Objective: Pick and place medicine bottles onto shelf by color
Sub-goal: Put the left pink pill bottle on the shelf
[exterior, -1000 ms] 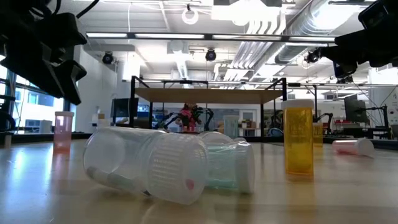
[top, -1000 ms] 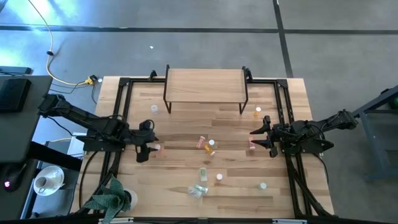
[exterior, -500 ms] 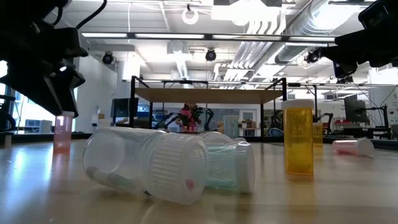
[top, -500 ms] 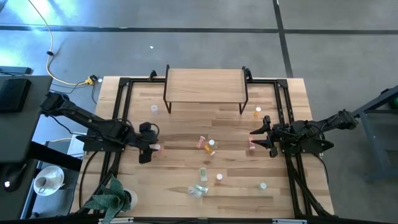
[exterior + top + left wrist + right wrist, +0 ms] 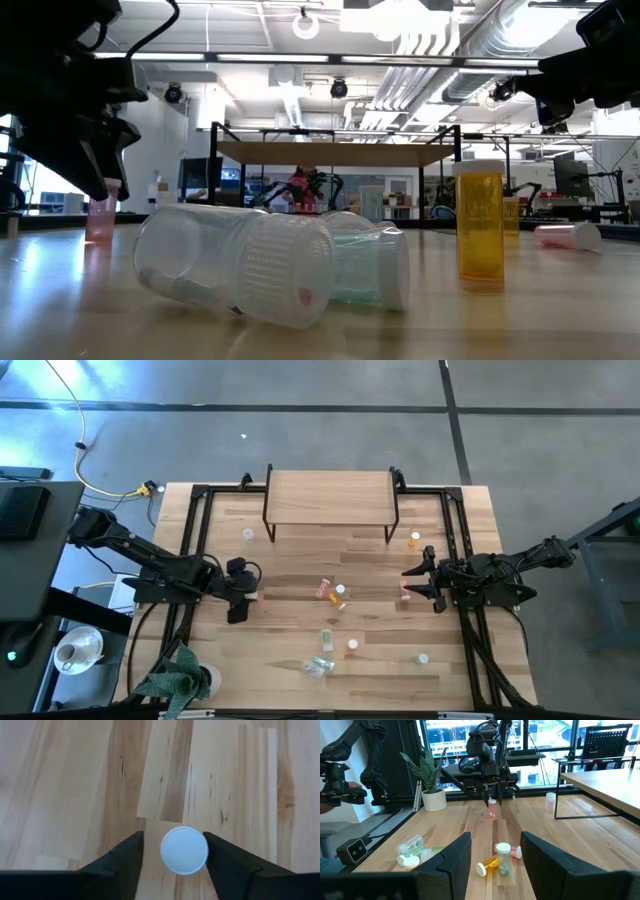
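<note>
Reaching down over a pink bottle on the left side of the table, the left gripper has its 2 fingers on either side of the white cap, a narrow gap showing only on the left side, so nothing is gripped yet. This looks like the pick step for that bottle. Next the fingers need to close squarely on the cap or body, then lift straight up and carry it to the shelf at the back of the table, which appears empty from above.

The right gripper hangs at the table's right side near another pink bottle, fingers apart and holding nothing. Several more bottles lie scattered across the middle and front of the table.

No brand, label or writing can be read on any bottle.
</note>
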Available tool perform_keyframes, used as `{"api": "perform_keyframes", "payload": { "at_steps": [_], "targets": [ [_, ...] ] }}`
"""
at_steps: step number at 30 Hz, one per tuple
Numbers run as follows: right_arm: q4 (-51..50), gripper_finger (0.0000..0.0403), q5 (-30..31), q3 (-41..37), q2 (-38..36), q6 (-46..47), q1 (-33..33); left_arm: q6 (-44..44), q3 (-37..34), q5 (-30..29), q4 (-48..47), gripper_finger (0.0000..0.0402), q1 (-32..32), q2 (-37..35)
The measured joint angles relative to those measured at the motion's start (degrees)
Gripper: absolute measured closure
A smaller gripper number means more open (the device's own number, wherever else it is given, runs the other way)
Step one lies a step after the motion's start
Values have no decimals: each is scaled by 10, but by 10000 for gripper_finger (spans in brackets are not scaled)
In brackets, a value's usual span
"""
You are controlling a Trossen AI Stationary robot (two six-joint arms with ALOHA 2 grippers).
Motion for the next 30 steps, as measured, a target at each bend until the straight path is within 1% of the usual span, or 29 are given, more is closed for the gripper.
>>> {"api": "perform_keyframes", "payload": {
  "at_steps": [6,9,12,16,20,23,30],
  "targets": [
    [0,240,0,0,0,0,0,0,0,0,2,278,0,5],
    [0,240,0,0,0,0,0,1,0,0,14,299,0,5],
    [0,240,0,0,0,0,0,3,0,0,29,305,0,5],
    [0,240,0,0,0,0,0,26,10,0,40,295,6,5],
    [0,240,0,0,0,0,0,66,59,-3,37,291,36,5],
    [0,240,0,0,0,0,0,124,111,-2,35,295,70,5],
    [0,240,0,0,0,0,0,268,249,-18,-9,299,193,5]
  ]
}}
